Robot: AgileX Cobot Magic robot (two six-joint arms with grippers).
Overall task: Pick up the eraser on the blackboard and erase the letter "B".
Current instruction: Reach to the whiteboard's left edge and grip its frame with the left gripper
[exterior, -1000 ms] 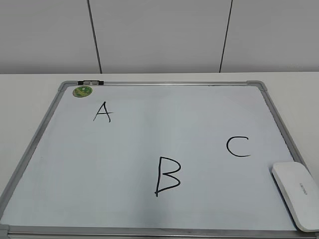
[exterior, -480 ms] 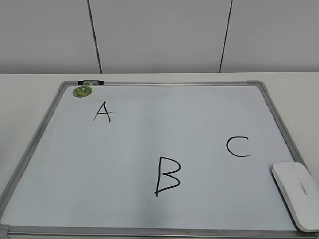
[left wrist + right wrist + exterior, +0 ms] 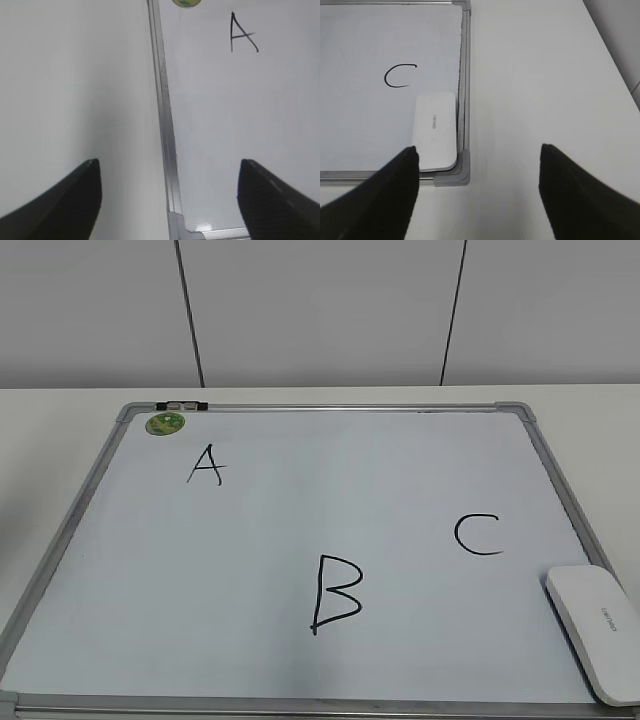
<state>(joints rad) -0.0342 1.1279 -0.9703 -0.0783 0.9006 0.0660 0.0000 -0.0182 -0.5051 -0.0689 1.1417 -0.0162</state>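
Note:
The blackboard [image 3: 300, 510] is a white board with a silver frame, lying flat on the table. The letter "B" [image 3: 335, 594] is drawn in black near its front middle. The white eraser [image 3: 597, 630] lies flat in the board's front right corner; it also shows in the right wrist view [image 3: 435, 130]. My right gripper [image 3: 477, 197] is open and empty, hovering above the table just in front of and right of that corner. My left gripper [image 3: 169, 195] is open and empty above the board's front left corner [image 3: 176, 220]. Neither gripper shows in the exterior view.
Black letters "A" [image 3: 205, 466] and "C" [image 3: 477, 534] are on the board. A round green magnet [image 3: 165, 423] sits at the back left corner. White table surrounds the board [image 3: 545, 75]; a white wall stands behind.

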